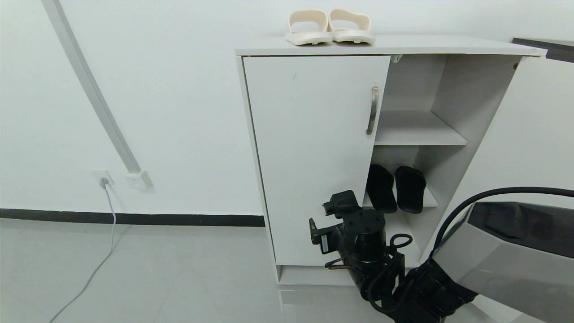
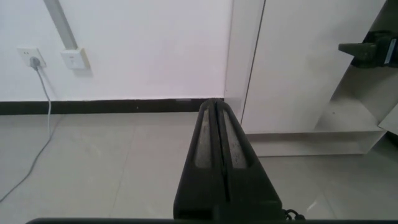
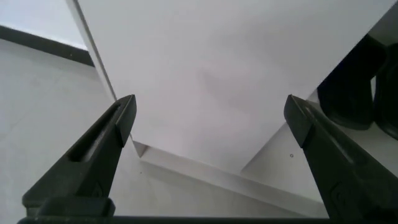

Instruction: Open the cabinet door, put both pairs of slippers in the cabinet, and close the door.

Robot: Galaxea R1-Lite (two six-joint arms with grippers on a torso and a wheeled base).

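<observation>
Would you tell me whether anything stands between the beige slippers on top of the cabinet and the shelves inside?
Nothing visible blocks the beige slippers. The right door stands open, and the upper shelf inside shows bare. The black slippers fill the shelf below; the left door is shut.

A white wall (image 1: 179, 112) carries a grey cable duct (image 1: 89, 89) that slants downward and ends at a small white box (image 1: 139, 180). Just beside the box sits a wall socket (image 1: 102, 178) with a plug in it. Its grey cord (image 1: 107, 242) hangs down, crosses the black skirting strip (image 1: 134, 218) and trails over the pale grey tiled floor (image 1: 157, 278).
</observation>
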